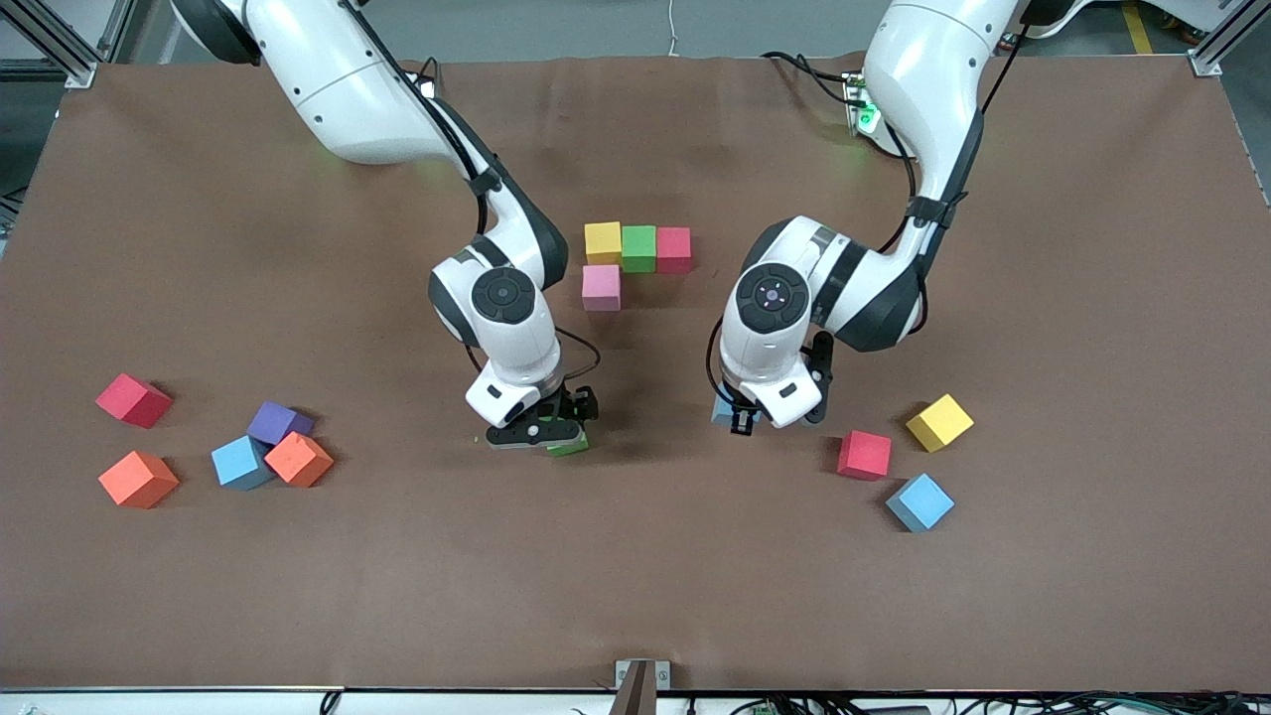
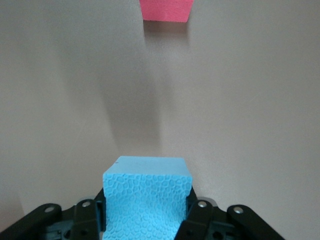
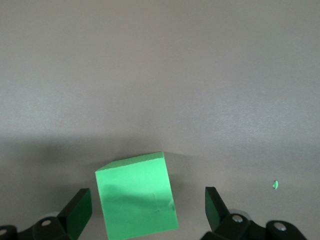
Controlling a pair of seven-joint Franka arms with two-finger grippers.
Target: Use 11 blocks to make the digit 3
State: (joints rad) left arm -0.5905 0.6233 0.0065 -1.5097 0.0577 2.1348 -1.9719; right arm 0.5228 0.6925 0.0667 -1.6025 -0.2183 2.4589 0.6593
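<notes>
A row of yellow, green and red blocks lies mid-table, with a pink block touching the yellow one on the side nearer the camera. My right gripper is open, still above a loose, slightly turned green block; in the right wrist view the block shows between the spread gripper without touching it. My left gripper is shut on a blue block, which the left wrist view shows squeezed between the pads.
Toward the right arm's end lie red, orange, blue, purple and orange blocks. Toward the left arm's end lie red, yellow and blue blocks. A red block shows in the left wrist view.
</notes>
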